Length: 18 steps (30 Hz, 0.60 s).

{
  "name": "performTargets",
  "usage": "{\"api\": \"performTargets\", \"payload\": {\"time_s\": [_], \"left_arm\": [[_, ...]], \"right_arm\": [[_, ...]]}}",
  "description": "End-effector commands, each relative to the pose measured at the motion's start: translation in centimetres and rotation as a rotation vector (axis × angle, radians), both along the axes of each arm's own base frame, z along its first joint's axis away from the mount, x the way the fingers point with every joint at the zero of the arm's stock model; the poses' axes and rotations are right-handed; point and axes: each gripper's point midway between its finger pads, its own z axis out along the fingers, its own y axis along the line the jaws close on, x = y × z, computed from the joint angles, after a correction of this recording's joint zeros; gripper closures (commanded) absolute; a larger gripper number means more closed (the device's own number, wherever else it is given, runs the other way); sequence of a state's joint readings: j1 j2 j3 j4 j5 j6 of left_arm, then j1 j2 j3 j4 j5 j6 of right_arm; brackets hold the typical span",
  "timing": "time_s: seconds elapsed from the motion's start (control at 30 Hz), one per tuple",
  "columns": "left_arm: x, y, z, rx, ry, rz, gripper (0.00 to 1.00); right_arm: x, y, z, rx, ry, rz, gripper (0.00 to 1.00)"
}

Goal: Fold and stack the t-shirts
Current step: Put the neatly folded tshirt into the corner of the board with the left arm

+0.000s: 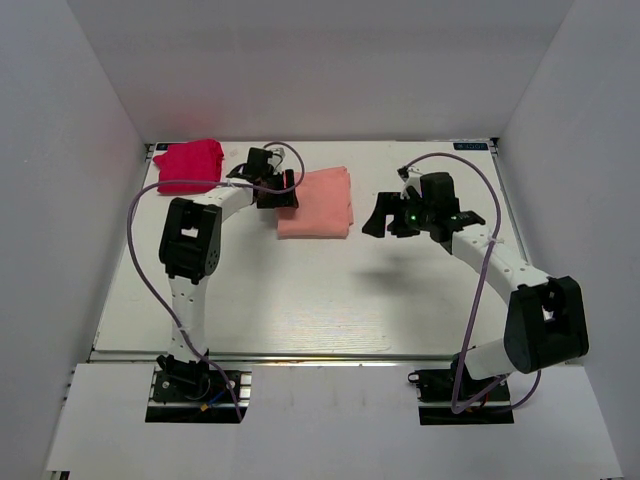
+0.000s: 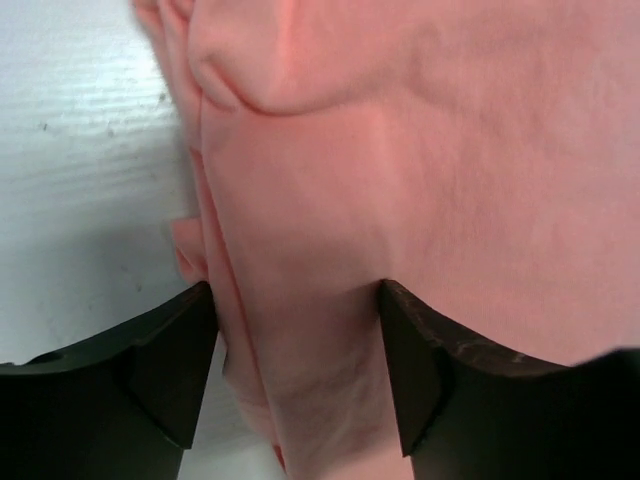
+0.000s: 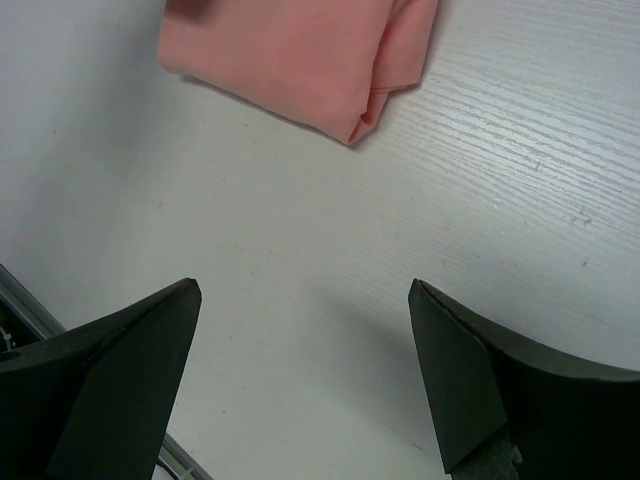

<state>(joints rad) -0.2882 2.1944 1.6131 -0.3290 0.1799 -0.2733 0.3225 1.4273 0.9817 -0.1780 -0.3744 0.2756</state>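
One salmon tee point(image 1: 318, 203) edge inside left end effector point(image 2: 295, 290), clamp unclear; right end effector point(image 3: 305, 290) gaping, empty.

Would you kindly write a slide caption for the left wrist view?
Open left gripper straddling an edge of the folded pink tee on the white table.

Bright, even, diffuse light from above fills all three views. A soft, faint shadow lies on the table point(image 1: 300, 290) under the right gripper point(image 1: 380, 218). Close to the left gripper point(image 2: 295, 288), the salmon t-shirt point(image 2: 430, 170) looks slightly blurred.
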Motion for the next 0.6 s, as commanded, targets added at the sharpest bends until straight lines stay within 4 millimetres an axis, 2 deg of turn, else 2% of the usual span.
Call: {"api": "performTargets", "payload": {"time_s": [0.0,0.03,0.07,0.17,0.2,0.23,0.37,0.4,0.47,0.5,0.57], "left_arm": [[-0.4,-1.0,-2.4,-0.012,0.028,-0.024,0.27],[-0.3,-1.3,-2.2,-0.025,0.022,-0.033,0.3],[-0.5,-1.4,-2.8,-0.031,0.037,-0.04,0.42],[-0.1,-2.0,-2.4,-0.063,0.012,-0.05,0.63],[-0.3,-2.0,-2.7,-0.059,0.004,-0.072,0.8],[0.1,-2.2,-1.9,-0.065,-0.019,-0.073,1.0],[1.8,-1.0,2.2,0.011,-0.161,-0.084,1.0],[2.4,0.0,4.3,0.018,-0.213,-0.082,1.0],[2.7,0.9,6.2,0.054,-0.273,-0.102,1.0],[3.4,2.1,8.5,0.107,-0.35,-0.108,1.0],[3.5,2.7,9.6,0.158,-0.387,-0.136,1.0]], "right_arm": [[0.0,-0.5,0.9,-0.017,-0.056,-0.007,0.1],[0.0,-0.8,0.6,-0.026,-0.045,-0.016,0.1],[-0.1,-0.9,0.6,-0.026,-0.044,-0.018,0.1],[-0.4,-1.2,0.3,-0.032,-0.038,-0.023,0.1],[-0.4,-1.3,0.4,-0.037,-0.046,-0.032,0.1],[-0.5,-1.5,0.2,-0.042,-0.044,-0.038,0.1],[-1.2,-1.5,-0.7,-0.046,-0.028,-0.028,0.1],[-1.3,-1.5,-0.8,-0.044,-0.023,-0.029,0.1],[-1.6,-1.8,-1.4,-0.049,-0.02,-0.037,0.1],[-1.7,-1.9,-1.4,-0.052,-0.021,-0.042,0.1],[-1.9,-2.1,-1.9,-0.062,-0.015,-0.05,0.1]]}}
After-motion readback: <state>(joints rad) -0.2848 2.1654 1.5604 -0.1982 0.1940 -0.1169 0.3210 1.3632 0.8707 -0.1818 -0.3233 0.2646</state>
